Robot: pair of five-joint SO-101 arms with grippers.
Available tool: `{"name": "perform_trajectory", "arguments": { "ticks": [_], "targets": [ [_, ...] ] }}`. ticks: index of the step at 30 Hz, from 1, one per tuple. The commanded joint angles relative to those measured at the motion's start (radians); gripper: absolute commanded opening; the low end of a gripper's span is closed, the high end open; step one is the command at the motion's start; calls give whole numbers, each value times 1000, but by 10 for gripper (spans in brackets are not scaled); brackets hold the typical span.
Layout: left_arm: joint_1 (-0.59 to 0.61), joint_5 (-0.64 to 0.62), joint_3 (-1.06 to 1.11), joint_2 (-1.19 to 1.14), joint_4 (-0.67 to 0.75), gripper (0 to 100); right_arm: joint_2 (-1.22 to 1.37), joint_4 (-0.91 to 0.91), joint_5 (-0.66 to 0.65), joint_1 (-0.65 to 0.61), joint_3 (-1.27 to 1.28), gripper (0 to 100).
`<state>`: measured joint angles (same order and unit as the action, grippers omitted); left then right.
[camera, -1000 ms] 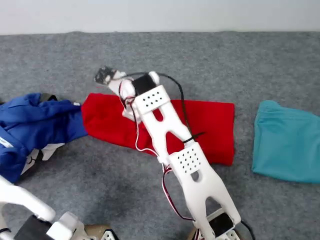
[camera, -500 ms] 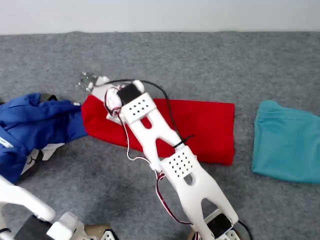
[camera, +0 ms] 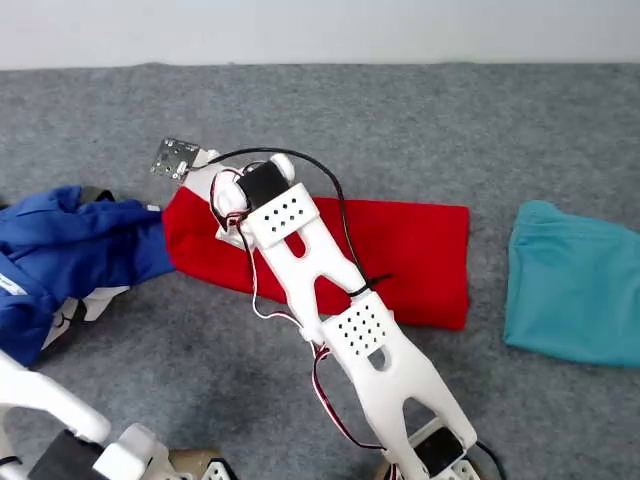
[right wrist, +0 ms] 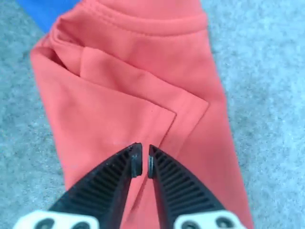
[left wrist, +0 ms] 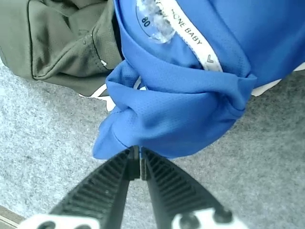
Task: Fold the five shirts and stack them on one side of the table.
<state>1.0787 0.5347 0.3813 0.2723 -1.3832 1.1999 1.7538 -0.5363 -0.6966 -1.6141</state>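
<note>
The red shirt (camera: 425,255) lies across the middle of the desk (camera: 400,110) as a long band folded lengthwise. In the right wrist view, one layer of the red shirt (right wrist: 119,90) laps over another with a slanted corner. That flap probably explains why the right arm (camera: 330,285) stretches over this end, since the cloth needs another fold or a squaring-up before it can be stacked. The right hand (right wrist: 142,163) hangs just above the flap, its jaws all but closed with only a sliver between them, and it holds nothing.

The shirt's left end touches the blue shirt (camera: 70,250), which sits unfolded in a crumpled heap with an olive garment (left wrist: 57,38) tucked beneath it. The left hand (left wrist: 135,164) is poised at the edge of the blue shirt (left wrist: 190,95), tips together and empty.

A teal shirt (camera: 575,285) lies folded at the desk's right side, apart from the red one, so it looks like the start of the stack. Bare desk runs along the far edge and in front of the red shirt, leaving room to fold. The left side is crowded.
</note>
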Motion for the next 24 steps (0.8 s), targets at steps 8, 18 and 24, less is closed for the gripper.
{"name": "perform_trajectory", "arguments": {
  "ticks": [8, 18, 24],
  "targets": [
    [3, 11, -7, 46, 9, 14, -302, 47, 195, 156, 198, 32],
    [5, 11, -4, 46, 6, 14, -725, 42, 525, 354, 824, 10],
    [2, 11, -4, 46, 6, 14, -823, 41, 651, 498, 977, 9]
  ]
}}
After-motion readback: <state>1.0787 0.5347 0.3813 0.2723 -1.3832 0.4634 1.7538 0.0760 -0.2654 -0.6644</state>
